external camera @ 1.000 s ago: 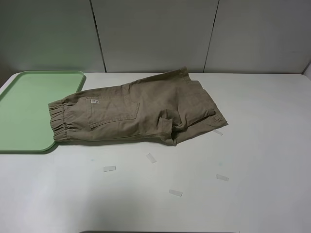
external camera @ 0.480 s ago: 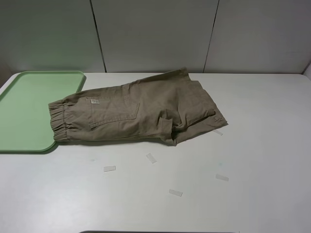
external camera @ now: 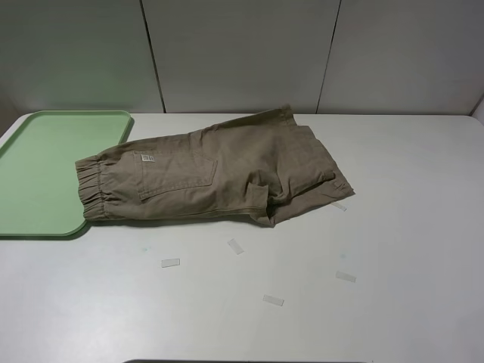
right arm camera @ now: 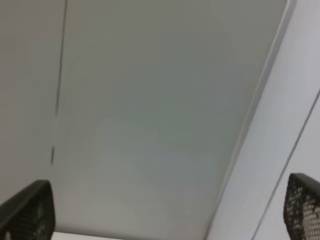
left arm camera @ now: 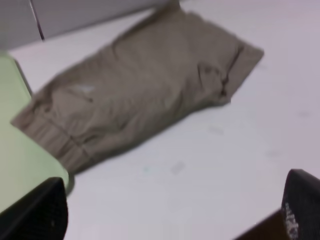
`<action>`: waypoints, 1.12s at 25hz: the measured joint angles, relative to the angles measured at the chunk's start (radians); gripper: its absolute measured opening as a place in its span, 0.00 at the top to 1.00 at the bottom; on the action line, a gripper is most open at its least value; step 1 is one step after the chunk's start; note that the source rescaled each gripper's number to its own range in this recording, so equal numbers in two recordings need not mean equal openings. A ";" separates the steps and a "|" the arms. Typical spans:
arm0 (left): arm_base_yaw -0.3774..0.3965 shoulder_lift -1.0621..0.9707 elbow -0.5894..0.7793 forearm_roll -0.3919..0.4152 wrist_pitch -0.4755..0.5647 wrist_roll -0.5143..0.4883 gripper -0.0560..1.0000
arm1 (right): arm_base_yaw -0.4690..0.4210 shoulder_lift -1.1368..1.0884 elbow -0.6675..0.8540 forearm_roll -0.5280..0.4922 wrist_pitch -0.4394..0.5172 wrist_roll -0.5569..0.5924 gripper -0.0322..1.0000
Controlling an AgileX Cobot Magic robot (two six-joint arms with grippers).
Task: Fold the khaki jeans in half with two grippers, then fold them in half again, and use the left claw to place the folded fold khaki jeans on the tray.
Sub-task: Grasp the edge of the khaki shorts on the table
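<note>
On the left, the green tray [external camera: 38, 166] sits flat on the white table [external camera: 408, 242]. The khaki jeans [external camera: 204, 178] lie beside it, with the stretchy waist end just over the tray's edge and the legs pointing right. A few small white strips [external camera: 170, 263] lie on the table near the jeans. The left claw [left arm camera: 172, 200] is wide open and holds nothing, up above the table and apart from the jeans. The right claw [right arm camera: 169, 200] is wide open and empty, facing a grey wall [right arm camera: 150, 100].

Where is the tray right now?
Exterior high view: the tray lies at the far left of the table, with the khaki jeans waistband overlapping its right rim.
</note>
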 joint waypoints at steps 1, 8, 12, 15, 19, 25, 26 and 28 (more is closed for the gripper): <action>0.000 0.000 0.000 0.000 0.000 0.000 0.14 | 0.000 -0.001 0.000 0.017 0.000 -0.003 0.00; 0.000 0.001 0.266 0.002 -0.059 0.043 0.14 | 0.000 -0.001 0.000 0.093 -0.016 -0.065 0.00; 0.000 0.001 0.331 0.003 -0.102 0.045 0.14 | 0.000 -0.001 0.000 0.103 -0.018 -0.078 0.00; 0.000 0.001 0.337 0.003 -0.100 0.047 0.14 | 0.000 -0.001 0.000 0.103 -0.028 -0.080 0.00; 0.000 0.002 0.357 0.003 -0.065 0.044 0.14 | 0.000 -0.001 0.000 0.104 -0.038 -0.086 0.00; 0.000 0.002 0.357 0.003 -0.058 0.040 0.14 | 0.000 -0.001 0.000 0.106 -0.038 -0.120 0.00; 0.000 0.002 0.357 0.003 -0.058 0.040 0.14 | 0.000 -0.001 0.000 0.106 -0.039 -0.123 0.00; 0.000 0.002 0.357 0.003 -0.058 0.040 0.14 | 0.000 -0.001 0.000 0.109 -0.039 -0.124 0.00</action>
